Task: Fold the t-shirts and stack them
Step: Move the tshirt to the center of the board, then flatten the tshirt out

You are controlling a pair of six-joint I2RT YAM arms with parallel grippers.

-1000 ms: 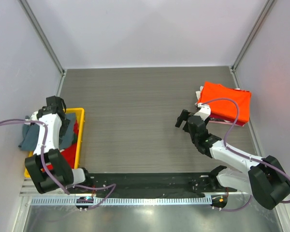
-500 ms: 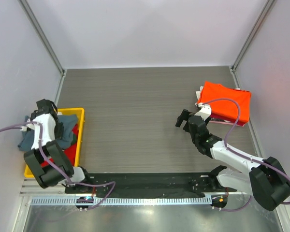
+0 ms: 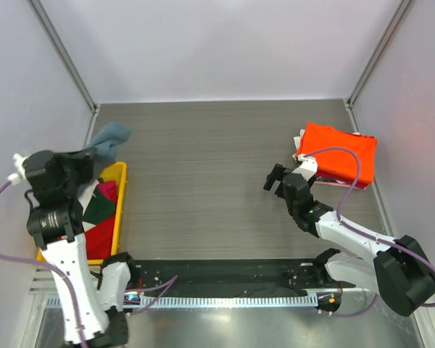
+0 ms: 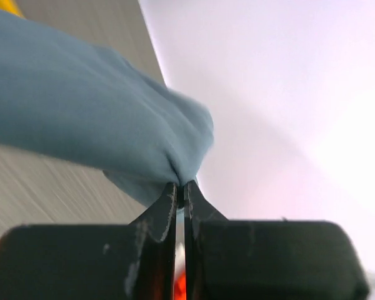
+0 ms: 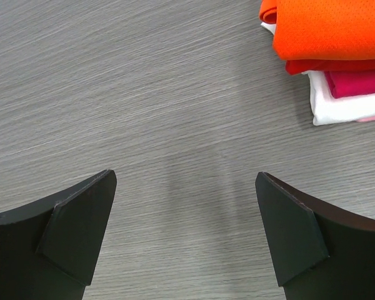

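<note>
Left gripper [image 4: 180, 189] clamped on slate blue-grey t-shirt [image 4: 81, 119], held up beside yellow bin [image 3: 120, 190]; right gripper [image 5: 184, 177] jaws apart, well right of bin.

The blue-grey shirt [image 4: 87, 119] is running off the left wrist view's left edge, blurred. The left arm [image 3: 52, 217] is covering much of the yellow bin [image 3: 120, 199] at the left edge of the counter [image 3: 203, 159]. The orange shirt [image 5: 331, 28] is hiding most of the folded shirts [image 5: 337, 100] beneath it, and the right wrist view's edge is cutting that stack off.
</note>
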